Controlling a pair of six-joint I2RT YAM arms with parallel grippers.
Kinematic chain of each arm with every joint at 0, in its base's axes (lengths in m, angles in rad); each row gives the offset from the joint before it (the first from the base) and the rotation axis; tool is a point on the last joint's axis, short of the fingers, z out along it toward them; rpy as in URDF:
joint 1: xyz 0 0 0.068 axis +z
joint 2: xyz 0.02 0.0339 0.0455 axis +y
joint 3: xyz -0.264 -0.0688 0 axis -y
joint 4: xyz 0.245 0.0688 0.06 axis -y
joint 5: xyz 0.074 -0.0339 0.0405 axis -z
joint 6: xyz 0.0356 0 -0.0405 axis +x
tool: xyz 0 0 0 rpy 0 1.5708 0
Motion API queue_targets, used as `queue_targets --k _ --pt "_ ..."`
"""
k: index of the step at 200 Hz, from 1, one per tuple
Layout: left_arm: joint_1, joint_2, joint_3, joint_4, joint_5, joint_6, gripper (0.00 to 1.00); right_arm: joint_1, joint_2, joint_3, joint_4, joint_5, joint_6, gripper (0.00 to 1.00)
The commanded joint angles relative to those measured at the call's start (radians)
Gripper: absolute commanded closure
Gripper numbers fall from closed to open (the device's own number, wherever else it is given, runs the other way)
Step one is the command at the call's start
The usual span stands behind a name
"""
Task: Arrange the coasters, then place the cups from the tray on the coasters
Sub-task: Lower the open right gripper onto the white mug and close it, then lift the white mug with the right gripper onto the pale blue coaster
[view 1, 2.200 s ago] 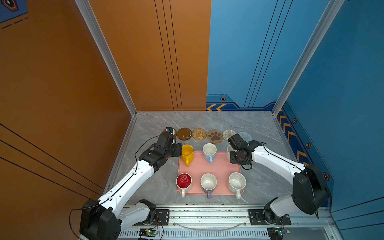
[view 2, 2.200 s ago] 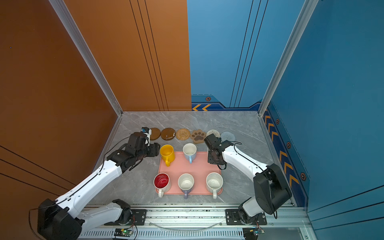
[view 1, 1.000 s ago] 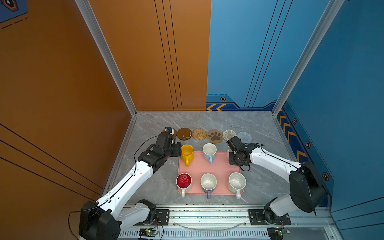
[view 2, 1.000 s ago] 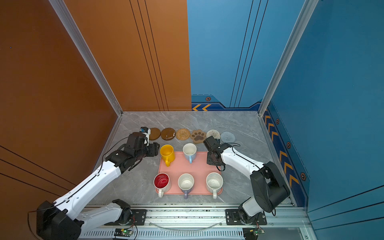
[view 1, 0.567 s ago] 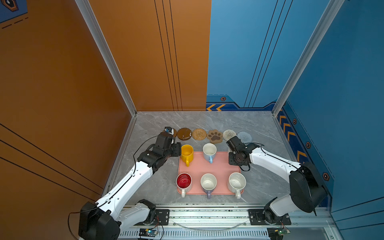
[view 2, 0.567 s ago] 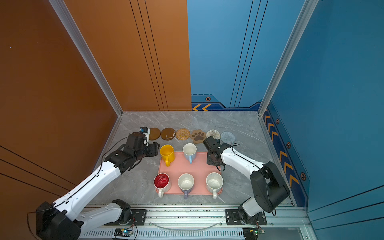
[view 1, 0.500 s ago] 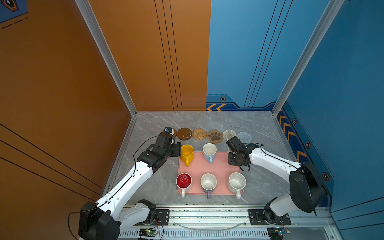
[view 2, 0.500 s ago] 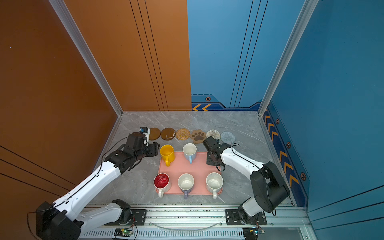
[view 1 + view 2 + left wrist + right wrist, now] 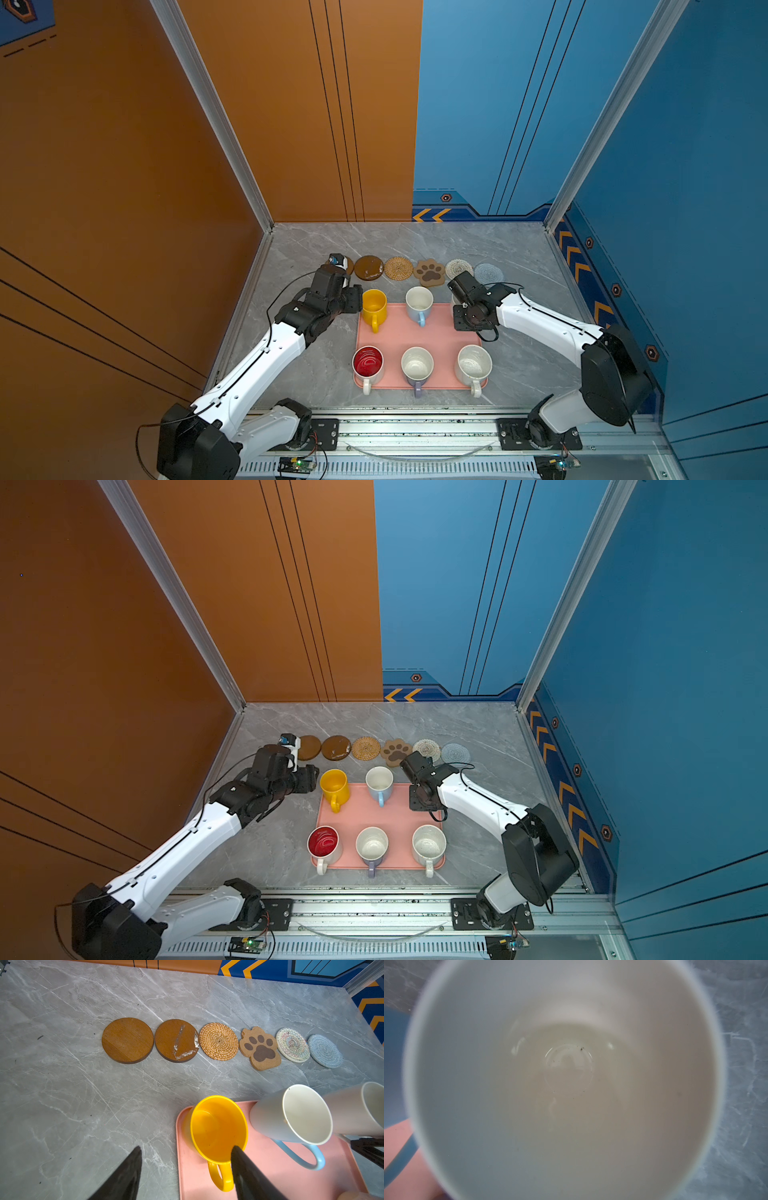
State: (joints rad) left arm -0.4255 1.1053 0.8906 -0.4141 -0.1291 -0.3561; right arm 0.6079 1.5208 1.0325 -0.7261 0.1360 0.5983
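Note:
Six coasters lie in a row at the back: two dark brown discs [image 9: 127, 1040] [image 9: 176, 1041], tan woven [image 9: 218, 1041], paw-shaped [image 9: 260, 1048], cream [image 9: 292, 1044] and light blue [image 9: 325, 1051]. All the cups stand on the pink tray [image 9: 436, 336]: yellow [image 9: 374, 305], light blue [image 9: 419, 303], red-inside [image 9: 368, 361], lavender [image 9: 417, 363], speckled and plain white. My left gripper [image 9: 185, 1148] is open at the yellow cup's left side, one finger above its rim. My right gripper [image 9: 471, 320] covers the plain white cup [image 9: 571, 1084] and looks shut on its handle.
Orange and blue walls enclose the grey marble table [image 9: 316, 357] on three sides. The rail with both arm bases [image 9: 415, 432] runs along the front edge. Bare table lies left of the tray and behind the coaster row.
The right gripper has shifted slightly over the plain white cup and closed almost fully. The left arm has hardly moved.

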Motion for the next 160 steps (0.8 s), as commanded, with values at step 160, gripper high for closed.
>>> queue_targets --k 160 --pt "0.007 -0.031 -0.036 -0.002 -0.004 -0.013 0.31 -0.081 -0.023 0.178 -0.086 0.059 -0.106 1.0"
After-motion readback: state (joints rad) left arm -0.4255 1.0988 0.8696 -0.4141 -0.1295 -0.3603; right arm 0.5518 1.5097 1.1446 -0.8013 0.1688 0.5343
